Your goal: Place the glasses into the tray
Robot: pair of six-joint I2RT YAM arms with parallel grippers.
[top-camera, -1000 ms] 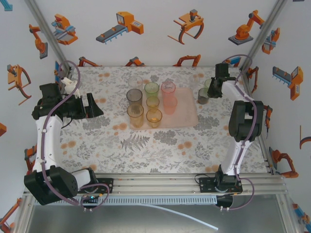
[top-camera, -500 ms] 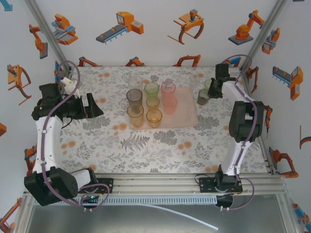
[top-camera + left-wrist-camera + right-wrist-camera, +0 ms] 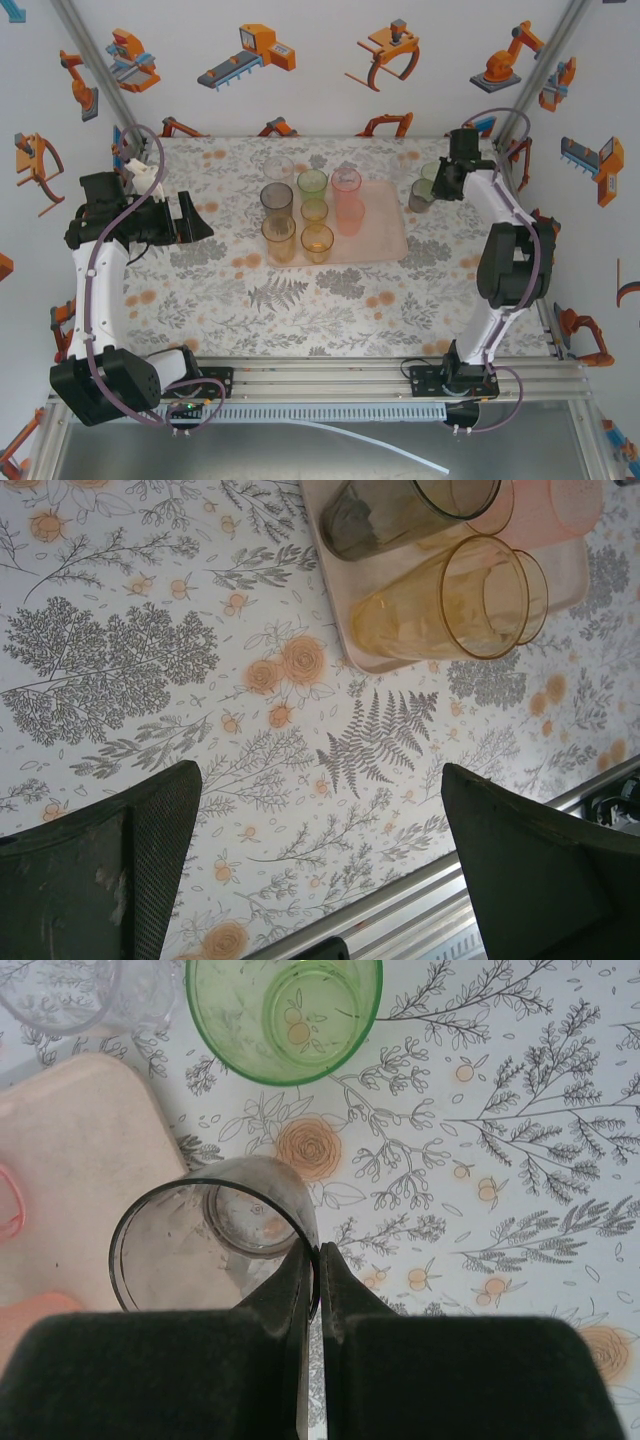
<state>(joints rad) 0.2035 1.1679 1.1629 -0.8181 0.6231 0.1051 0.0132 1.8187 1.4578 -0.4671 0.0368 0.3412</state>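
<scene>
The pale pink tray (image 3: pixel 385 240) lies mid-table and holds several glasses: smoky grey (image 3: pixel 277 198), green (image 3: pixel 312 183), tall pink (image 3: pixel 348 205) and orange (image 3: pixel 279 238). My right gripper (image 3: pixel 318 1250) is shut on the rim of a smoky grey glass (image 3: pixel 205 1250), held upright just right of the tray's corner (image 3: pixel 70 1150); from above the glass (image 3: pixel 420 195) shows to the left of the gripper (image 3: pixel 440 184). A green glass (image 3: pixel 285 1015) and a clear glass (image 3: pixel 60 995) stand on the table beyond it. My left gripper (image 3: pixel 320 775) hangs open and empty, left of the tray (image 3: pixel 355 650).
Another clear glass (image 3: pixel 278 166) stands behind the tray's far left corner. In the left wrist view the orange glass (image 3: pixel 450 600) and smoky glass (image 3: pixel 400 515) sit on the tray's near left corner. The table's metal front rail (image 3: pixel 420 900) runs below.
My right arm has swung its elbow outward to the right, and the gripper with the smoky grey glass has shifted slightly away from me. The left arm has not moved.
</scene>
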